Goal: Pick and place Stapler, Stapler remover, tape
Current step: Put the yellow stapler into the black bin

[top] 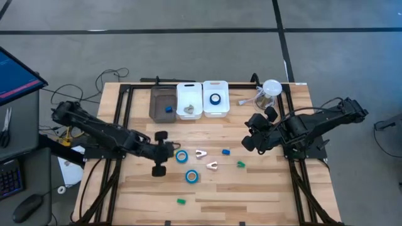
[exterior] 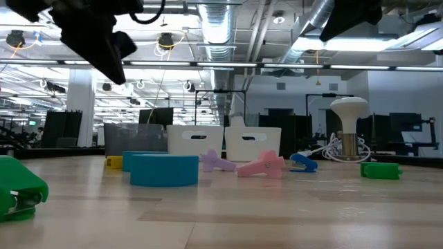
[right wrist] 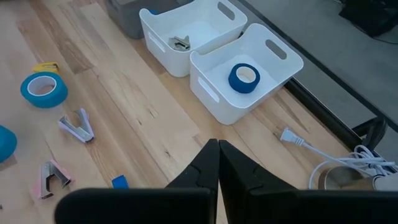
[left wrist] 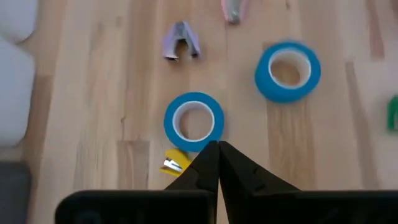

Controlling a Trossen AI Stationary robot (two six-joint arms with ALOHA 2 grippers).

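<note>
Green stapler [exterior: 19, 196] sits closest to the low camera, long axis across that view, well clear of the blue tape roll [top: 181, 156] lying flat, hole up. Left gripper [top: 168, 150] hovers just beside that roll, fingers pressed together, holding nothing; a yellow stapler [left wrist: 175, 162] lies against the roll and a second tape roll [top: 191, 176] is near it. Right gripper [top: 251, 139] hangs apart from the roll, shut and empty; a third tape roll [top: 215, 98] lies in a white bin [top: 215, 110].

Pale wooden table [top: 264, 188], glossy plastic bins [top: 189, 100]
</note>
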